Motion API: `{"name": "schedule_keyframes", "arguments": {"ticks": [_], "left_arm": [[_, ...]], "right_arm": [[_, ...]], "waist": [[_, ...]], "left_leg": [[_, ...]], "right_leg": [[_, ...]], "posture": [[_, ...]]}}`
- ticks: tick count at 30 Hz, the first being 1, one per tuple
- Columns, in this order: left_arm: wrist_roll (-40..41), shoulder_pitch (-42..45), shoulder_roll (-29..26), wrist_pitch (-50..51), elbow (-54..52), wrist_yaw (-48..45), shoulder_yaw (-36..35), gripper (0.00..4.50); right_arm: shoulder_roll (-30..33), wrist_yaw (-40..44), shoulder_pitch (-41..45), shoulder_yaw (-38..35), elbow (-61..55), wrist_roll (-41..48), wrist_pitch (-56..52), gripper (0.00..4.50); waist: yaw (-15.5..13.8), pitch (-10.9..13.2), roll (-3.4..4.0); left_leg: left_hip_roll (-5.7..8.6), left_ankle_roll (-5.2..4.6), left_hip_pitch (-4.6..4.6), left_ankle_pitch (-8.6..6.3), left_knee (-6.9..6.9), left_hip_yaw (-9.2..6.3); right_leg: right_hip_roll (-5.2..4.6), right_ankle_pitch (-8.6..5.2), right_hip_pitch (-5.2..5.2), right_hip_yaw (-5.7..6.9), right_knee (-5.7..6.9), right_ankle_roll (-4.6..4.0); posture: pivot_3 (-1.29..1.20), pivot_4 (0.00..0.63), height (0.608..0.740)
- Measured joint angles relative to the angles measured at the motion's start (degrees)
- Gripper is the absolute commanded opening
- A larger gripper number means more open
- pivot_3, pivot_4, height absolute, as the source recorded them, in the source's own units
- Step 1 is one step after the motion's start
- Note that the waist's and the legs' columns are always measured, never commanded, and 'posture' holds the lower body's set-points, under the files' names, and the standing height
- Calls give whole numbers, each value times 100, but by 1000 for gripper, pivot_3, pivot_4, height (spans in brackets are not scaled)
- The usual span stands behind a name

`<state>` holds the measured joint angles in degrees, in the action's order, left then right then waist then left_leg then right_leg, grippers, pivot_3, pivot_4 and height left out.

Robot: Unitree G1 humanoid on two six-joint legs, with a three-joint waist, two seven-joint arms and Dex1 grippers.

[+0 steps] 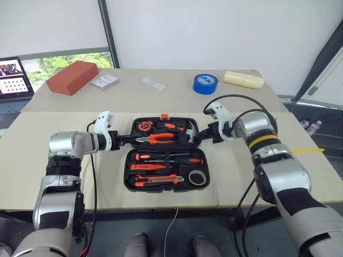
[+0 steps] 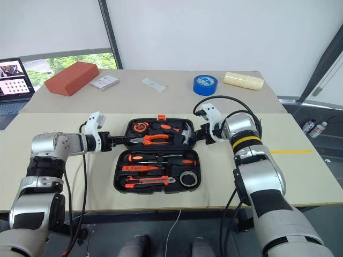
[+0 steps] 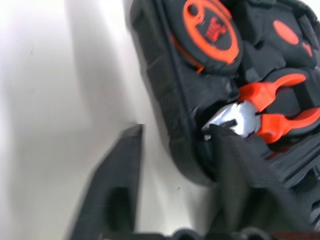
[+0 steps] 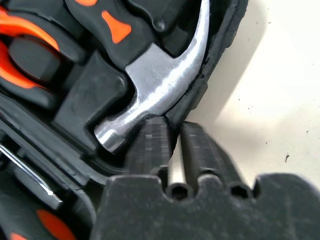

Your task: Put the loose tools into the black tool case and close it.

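The black tool case (image 1: 127, 176) lies open in the middle of the near table. The loose tools lie in its near half: a long screwdriver (image 1: 169, 157), a short one (image 1: 153, 167), a utility knife (image 1: 155, 181) and a thin tester pen between them. The far half holds pliers (image 3: 272, 107), a hammer (image 4: 160, 85) and a tape measure (image 3: 210, 30). My left gripper (image 3: 177, 130) is open astride the far half's left wall, its outer finger a little off it. My right gripper (image 4: 172, 125) is shut on that half's right rim, next to the hammer head.
On the far table lie a red brick-shaped block (image 1: 72, 76), a small white box (image 1: 105, 81), a white strip (image 1: 154, 83), a blue tape roll (image 1: 205, 83) and a cream oblong (image 1: 244, 79). A laptop (image 1: 13, 80) sits far left. A black tape roll (image 1: 199, 178) is in the case.
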<state>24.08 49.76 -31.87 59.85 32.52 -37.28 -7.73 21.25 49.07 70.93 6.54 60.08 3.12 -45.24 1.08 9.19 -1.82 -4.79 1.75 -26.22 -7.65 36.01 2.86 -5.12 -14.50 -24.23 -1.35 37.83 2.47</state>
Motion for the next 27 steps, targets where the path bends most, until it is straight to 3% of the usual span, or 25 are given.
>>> {"name": "schedule_keyframes", "arguments": {"ticks": [1,6,12,16,19,21,27], "left_arm": [[9,0,24,-16,1,3,-36,35],[87,-424,206,-840,-169,-163,-409,35],[-136,-1892,391,-4013,-1159,-1119,-622,35],[-842,-2635,118,-6284,-1509,-1492,-295,35],[-871,-3135,134,-7194,-1712,-1520,-290,35],[-962,-3522,73,-7695,-1879,-1564,-257,742],[-1079,-4508,-190,-8124,-1887,-1610,-361,2740]], "right_arm": [[-16,-44,0,-63,21,21,2,0],[-40,-116,-412,-518,-237,246,804,0],[208,406,-2128,-616,-1948,253,4316,0],[532,441,-2829,-454,-2238,-59,6402,0],[829,212,-3172,-244,-2166,-447,7931,0],[1011,93,-3327,-121,-2088,-663,8613,775],[1521,-32,-3807,-14,-1529,-1026,9169,2569]], "waist": [[2,0,0],[9,0,0],[-22,19,3],[-31,19,5],[-30,19,6],[-27,19,6],[-33,19,7]], "left_leg": [[0,0,0,1,0,0],[0,-1,-3,4,-4,0],[1,6,-24,1,-29,8],[1,6,-18,0,-38,14],[1,5,-14,0,-33,20],[0,5,3,0,-31,20],[-2,1,18,4,-24,26]], "right_leg": [[0,1,0,0,1,0],[0,2,-6,-1,-1,-1],[-3,3,-17,0,-38,4],[-5,6,-2,1,-70,6],[-10,11,6,0,-76,13],[-10,12,20,-2,-76,13],[-13,13,28,-7,-75,9]], "posture": [[0,150,740],[0,150,740],[0,150,740],[0,150,740],[0,150,740],[0,150,740],[0,150,740]]}}
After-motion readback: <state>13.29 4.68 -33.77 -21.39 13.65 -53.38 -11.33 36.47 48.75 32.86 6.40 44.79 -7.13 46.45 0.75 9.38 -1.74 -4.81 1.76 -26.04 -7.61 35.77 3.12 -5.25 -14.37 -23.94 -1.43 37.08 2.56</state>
